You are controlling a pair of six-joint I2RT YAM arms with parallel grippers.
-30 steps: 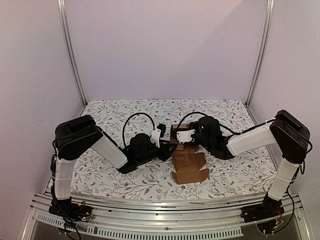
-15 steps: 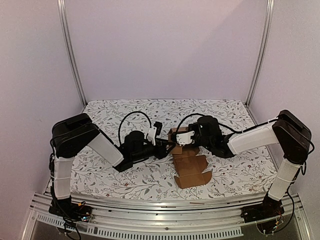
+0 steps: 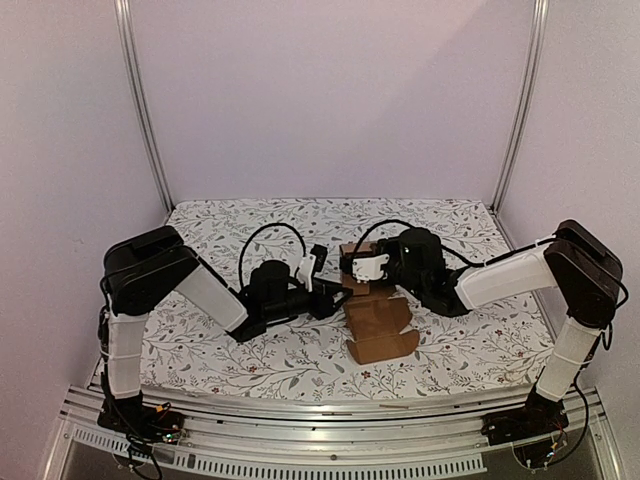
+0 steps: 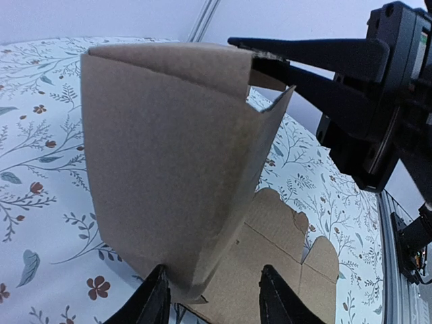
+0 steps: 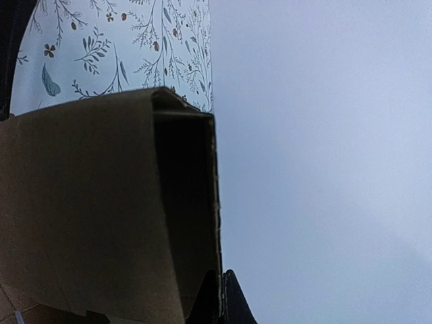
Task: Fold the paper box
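From above, the paper box [image 3: 380,328] sits on the floral tablecloth [image 3: 230,225]. Its far section is raised into walls directly between the left gripper [image 3: 338,293] and the right gripper [image 3: 350,268]. Its flat flaps stretch away from both tools toward the arm bases. No print or label shows on the cardboard, and no writing on the arms is large enough to read.

In the left wrist view, the raised brown wall fills the space just ahead of the left gripper. Its fingers are spread, straddling the lower corner of the folded panel. One finger is just beside the cardboard and the other stands off it, so nothing is clamped there. The right gripper reaches in from above and opposite, its two fingers pressed together on the wall's top edge.

In the right wrist view, the cardboard edge runs straight down into the right gripper's fingertips, which are pinched on it. The box's dark hollow opens just beside that edge.

The main risk is probably the thin pinch. If the right arm pulls or twists while only one edge is held, the wall could slip out, crease off its score line or tear. If the left fingers close over the corner, they might crush the fold. The trailing flaps could also drag and bunch the cloth.
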